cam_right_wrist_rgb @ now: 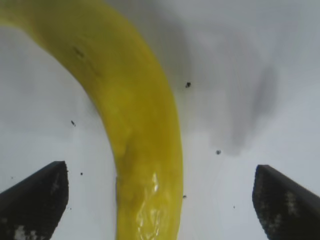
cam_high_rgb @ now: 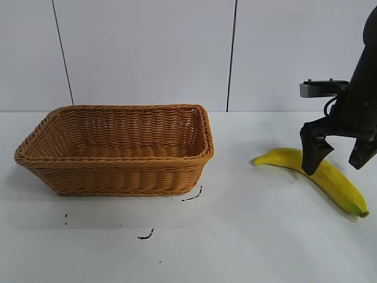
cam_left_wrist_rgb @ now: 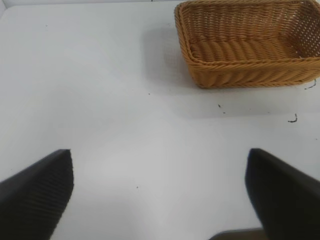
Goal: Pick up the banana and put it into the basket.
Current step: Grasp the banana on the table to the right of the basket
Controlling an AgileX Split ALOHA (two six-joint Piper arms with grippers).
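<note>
A curved yellow banana [cam_high_rgb: 330, 177] lies on the white table at the right, its dark tip toward the front. My right gripper [cam_high_rgb: 339, 158] hangs low over its middle, open wide, one finger in front of the fruit and one behind. The right wrist view shows the banana [cam_right_wrist_rgb: 145, 150] running between the two spread fingertips [cam_right_wrist_rgb: 35, 197], touching neither. The tan wicker basket [cam_high_rgb: 118, 177] stands at the left with nothing in it. My left gripper [cam_left_wrist_rgb: 160, 192] is open over bare table, well away from the basket [cam_left_wrist_rgb: 235, 75].
Small black marks [cam_high_rgb: 191, 196] dot the table in front of the basket. A white panelled wall [cam_high_rgb: 147, 53] closes off the back. Bare white tabletop [cam_high_rgb: 247, 236] lies between basket and banana.
</note>
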